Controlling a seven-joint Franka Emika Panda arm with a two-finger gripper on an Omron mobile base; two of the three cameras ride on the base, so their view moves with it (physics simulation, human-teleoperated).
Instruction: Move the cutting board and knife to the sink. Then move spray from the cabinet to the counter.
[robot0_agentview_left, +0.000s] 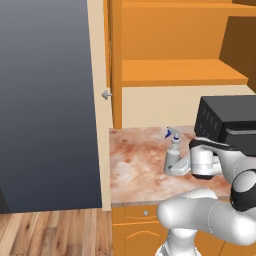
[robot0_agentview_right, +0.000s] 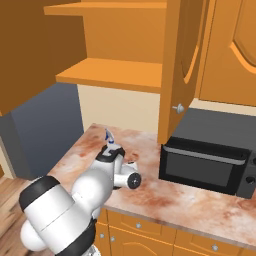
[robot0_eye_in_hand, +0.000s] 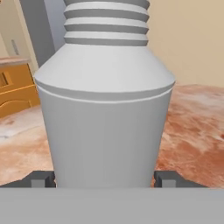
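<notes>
The spray (robot0_agentview_left: 173, 150), a pale grey bottle with a blue-tipped nozzle, stands upright on the marbled counter (robot0_agentview_left: 135, 165) below the open cabinet (robot0_agentview_left: 180, 72). My gripper (robot0_agentview_left: 176, 165) reaches in from the right and is shut on the bottle's lower body. In the hand view the spray (robot0_eye_in_hand: 105, 109) sits between the fingertips (robot0_eye_in_hand: 43, 178), which touch its sides. From the right base view, the spray's nozzle (robot0_agentview_right: 109, 136) rises above the gripper (robot0_agentview_right: 112, 151), and the hand hides the body. The cutting board, knife and sink are out of view.
A black microwave (robot0_agentview_right: 205, 155) stands on the counter (robot0_agentview_right: 200, 200) right of the spray. An open cabinet door (robot0_agentview_right: 180, 65) hangs above it. A dark grey tall panel (robot0_agentview_left: 45, 100) borders the counter's left end. Base cabinets with drawers (robot0_agentview_left: 137, 227) lie below.
</notes>
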